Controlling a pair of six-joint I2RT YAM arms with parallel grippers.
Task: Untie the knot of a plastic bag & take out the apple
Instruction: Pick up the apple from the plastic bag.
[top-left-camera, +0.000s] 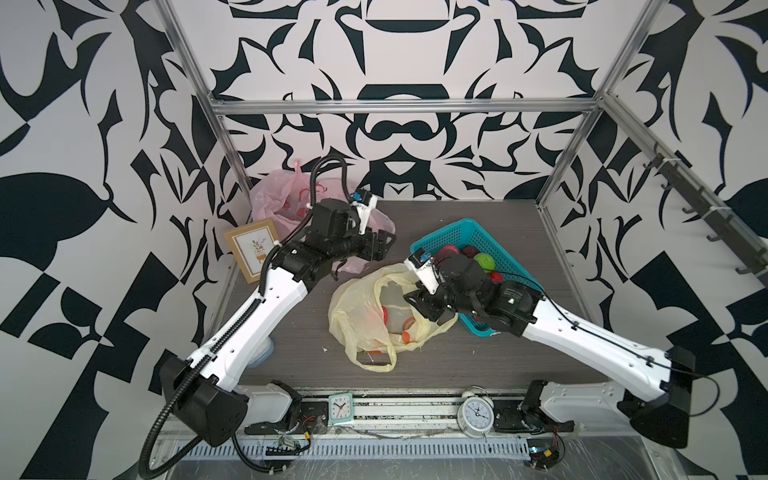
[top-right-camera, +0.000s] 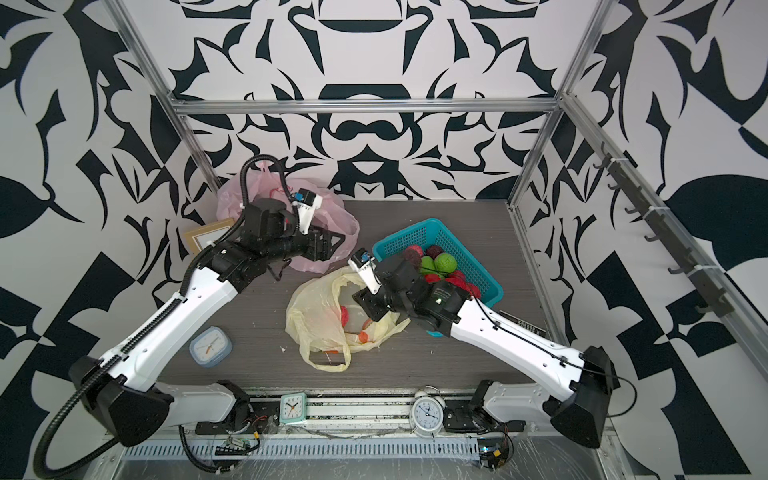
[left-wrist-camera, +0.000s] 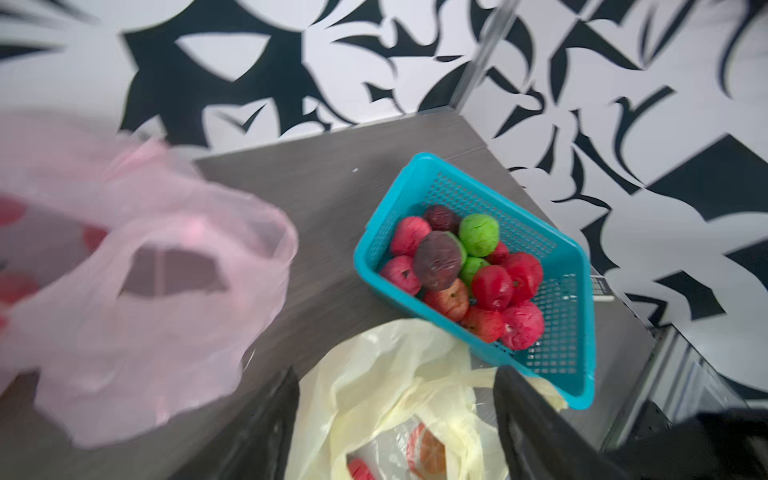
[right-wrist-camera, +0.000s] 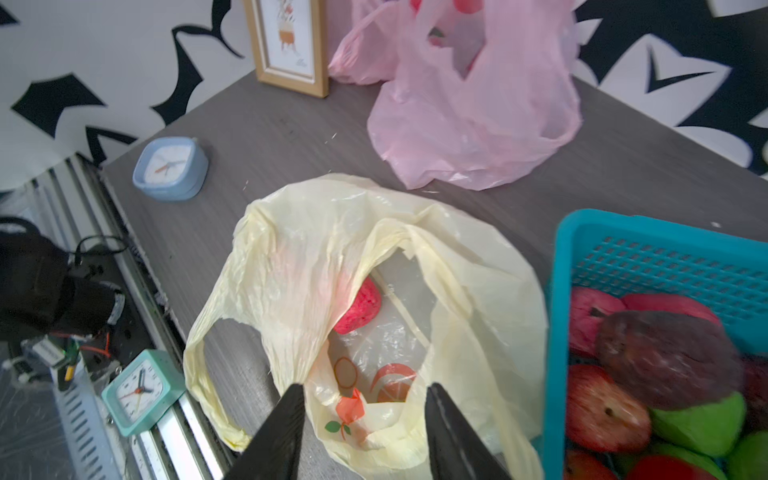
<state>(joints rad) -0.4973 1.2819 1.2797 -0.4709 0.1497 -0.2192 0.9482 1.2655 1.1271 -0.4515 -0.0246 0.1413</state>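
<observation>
A pale yellow plastic bag lies mid-table with its mouth gaping and its handles loose; no knot shows. Inside it a red apple rests against the left wall. My right gripper hovers at the bag's right rim, open, its fingers straddling the crumpled rim film. My left gripper hangs open and empty over a pink bag at the back left, with the yellow bag below its fingertips.
A teal basket holding several red, green and dark apples stands right of the bag, under my right wrist. A picture frame leans at the left wall. A blue clock sits front left; two clocks stand on the front rail.
</observation>
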